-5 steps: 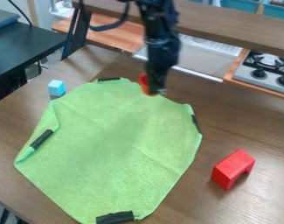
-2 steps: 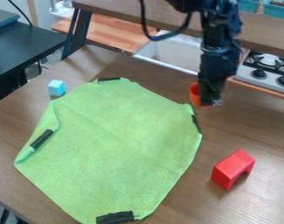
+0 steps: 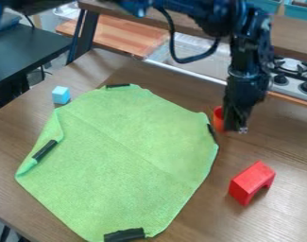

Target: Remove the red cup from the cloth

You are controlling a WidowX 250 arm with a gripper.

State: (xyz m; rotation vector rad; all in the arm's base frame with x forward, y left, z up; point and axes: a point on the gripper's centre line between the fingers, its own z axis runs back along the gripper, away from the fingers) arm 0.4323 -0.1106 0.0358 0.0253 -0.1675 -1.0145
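The gripper (image 3: 235, 124) hangs at the right, just beyond the green cloth's upper right corner, and is shut on the red cup (image 3: 218, 120). The orange-red cup peeks out on the gripper's left side, the rest of it hidden behind the gripper. It is beside the cloth (image 3: 124, 156), close to the edge with a black strip; whether its base touches the table cannot be told. The cloth lies spread on the wooden table, its left edge folded over.
A red arch-shaped block (image 3: 251, 182) lies on the table at the right, below the gripper. A light blue cube (image 3: 61, 95) sits off the cloth's upper left. Behind the table are a shelf beam and a stove (image 3: 287, 78).
The gripper has travelled right and toward the camera with the red cup, from the cloth's top edge to beside its right corner. The cloth, block and cube stayed put.
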